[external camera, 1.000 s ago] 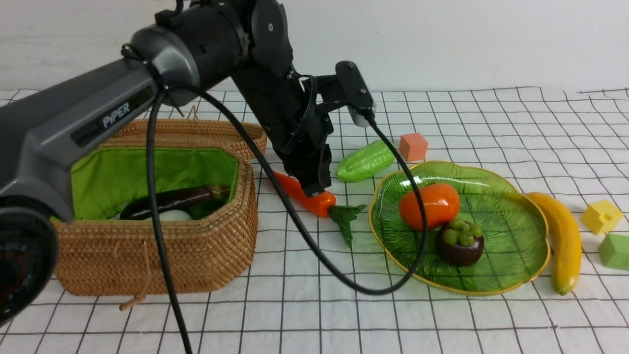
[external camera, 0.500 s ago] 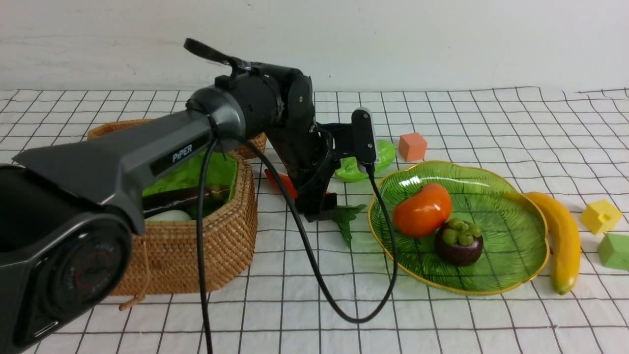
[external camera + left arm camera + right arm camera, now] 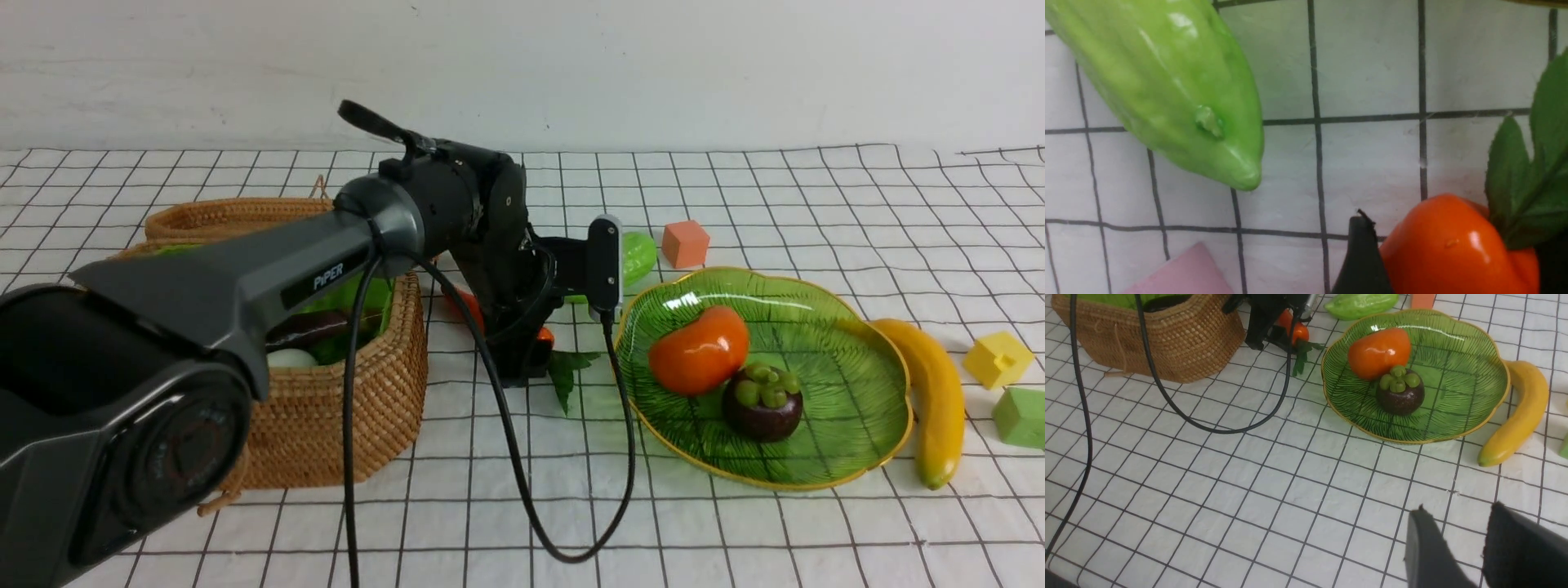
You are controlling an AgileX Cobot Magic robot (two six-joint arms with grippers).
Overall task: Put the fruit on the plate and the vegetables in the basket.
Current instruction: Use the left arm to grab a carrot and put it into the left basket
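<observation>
My left gripper (image 3: 526,359) is down on the cloth between the basket (image 3: 343,408) and the plate (image 3: 816,327). Its fingers (image 3: 1361,257) are open round the orange carrot (image 3: 1453,249) at its thick end, beside the green leaves (image 3: 1531,183). The carrot (image 3: 469,306) still lies on the cloth. The light green gourd (image 3: 1175,90) lies just beyond. A persimmon (image 3: 698,349) and a mangosteen (image 3: 763,402) sit on the plate, and the banana (image 3: 935,400) lies right of it. The eggplant (image 3: 314,327) and radish (image 3: 290,358) are in the basket. My right gripper (image 3: 1457,506) hovers open over bare cloth.
An orange cube (image 3: 686,243) sits behind the plate. A yellow block (image 3: 998,359) and a green cube (image 3: 1020,416) lie at the far right. A pink block (image 3: 1180,271) lies near the gourd. The left arm's cable (image 3: 522,474) loops over the cloth in front.
The left arm dropped from above the carrot down to the cloth. Its jaws spread and came in round the carrot's thick end. The persimmon shifted slightly left on the plate.
</observation>
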